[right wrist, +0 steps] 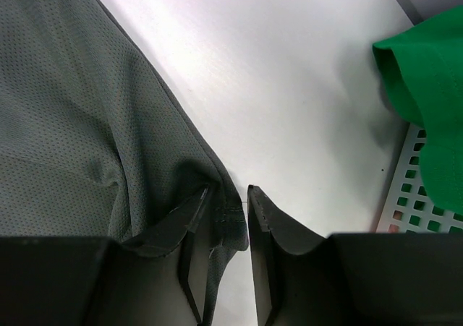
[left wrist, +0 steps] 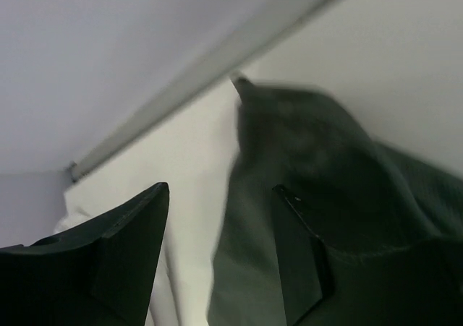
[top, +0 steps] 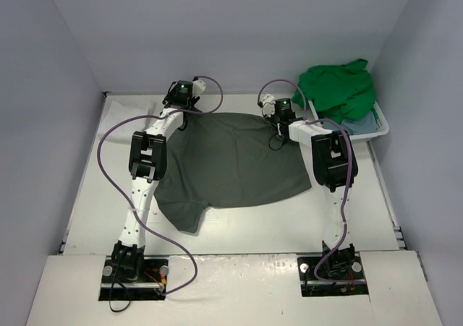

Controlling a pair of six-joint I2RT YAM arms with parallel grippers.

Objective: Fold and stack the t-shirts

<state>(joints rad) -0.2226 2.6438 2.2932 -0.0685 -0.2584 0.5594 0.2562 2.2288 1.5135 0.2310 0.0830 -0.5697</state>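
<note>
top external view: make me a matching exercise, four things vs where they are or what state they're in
Column one:
1 dark grey t-shirt
2 green t-shirt
3 basket
4 right end effector

Column two:
a white, at the far right corner of the table
b spread out on the table
c at the grey shirt's edge
d heaped on the basket

Pairs: 1-b, 2-d, 3-a, 4-c
</note>
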